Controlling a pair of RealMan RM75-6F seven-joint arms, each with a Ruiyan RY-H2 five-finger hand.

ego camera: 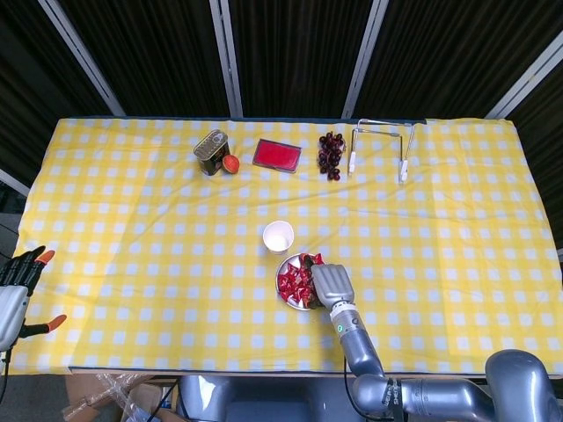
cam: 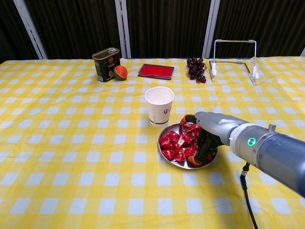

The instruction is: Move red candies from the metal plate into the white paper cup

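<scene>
Chest view, lower centre: we see red foil-wrapped candies piled in a round metal plate, just below the upright white paper cup on the yellow checked desk. Our right hand rests on the pile, fingers curled down; whether they clamp a candy, we cannot tell. Our left hand sits at the head view's lower left edge, fingers apart.

The cup bears a small dark mark — too small to read; the tin's label likewise.
</scene>
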